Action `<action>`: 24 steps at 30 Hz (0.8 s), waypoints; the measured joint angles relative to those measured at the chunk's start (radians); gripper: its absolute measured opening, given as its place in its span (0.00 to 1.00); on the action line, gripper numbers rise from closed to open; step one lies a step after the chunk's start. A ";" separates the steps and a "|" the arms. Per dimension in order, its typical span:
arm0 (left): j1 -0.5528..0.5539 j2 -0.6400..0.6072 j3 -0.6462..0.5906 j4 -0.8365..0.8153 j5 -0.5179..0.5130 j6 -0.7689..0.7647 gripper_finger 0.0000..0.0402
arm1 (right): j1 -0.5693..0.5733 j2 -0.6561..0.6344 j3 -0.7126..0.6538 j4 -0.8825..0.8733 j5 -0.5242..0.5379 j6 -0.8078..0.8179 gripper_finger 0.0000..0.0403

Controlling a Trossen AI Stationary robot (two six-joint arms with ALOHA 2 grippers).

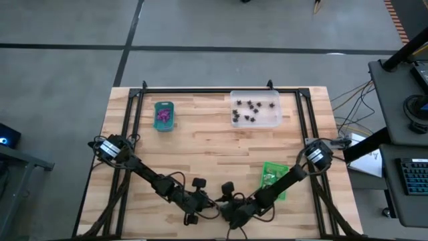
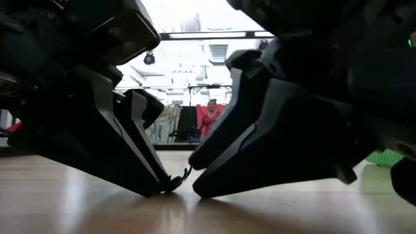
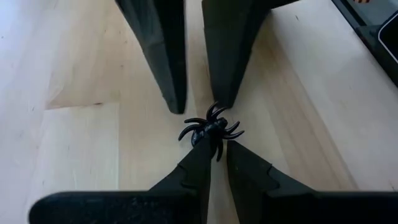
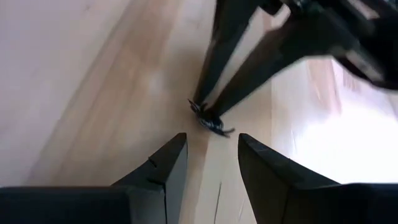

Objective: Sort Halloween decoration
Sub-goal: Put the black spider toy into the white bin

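The left end effector [image 3: 214, 155] is clenched on a small black plastic spider [image 3: 210, 129], pinching it at its fingertips low over the near edge of the pale wooden table [image 1: 200, 134], probably to lift it clear for sorting. The right end effector [image 4: 211, 152] faces it just beside the spider with fingers parted and empty, seemingly poised for a handover. The clear rectangular tray [image 1: 255, 109] at the far side already holds black trinkets, likely its destination.

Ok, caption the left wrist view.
Left gripper pinches a black spider at its fingertips, right gripper facing it.
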 joint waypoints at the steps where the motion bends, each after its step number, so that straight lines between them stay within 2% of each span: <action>1: 0.000 0.000 0.000 0.000 0.001 0.000 0.09 | -0.001 0.008 0.010 -0.005 -0.001 -0.017 0.34; 7: 0.001 0.001 -0.001 0.005 0.002 0.002 0.09 | -0.005 0.044 0.066 -0.031 -0.018 -0.135 0.34; 12: 0.001 0.002 -0.001 0.009 0.003 0.002 0.09 | -0.021 0.045 0.082 -0.075 -0.036 -0.139 0.32; 17: 0.001 0.002 -0.002 0.014 0.008 0.016 0.09 | -0.044 0.044 0.082 -0.084 -0.087 -0.145 0.24; 24: 0.001 0.003 -0.002 0.022 0.008 0.022 0.09 | -0.048 0.044 0.081 -0.090 -0.092 -0.155 0.09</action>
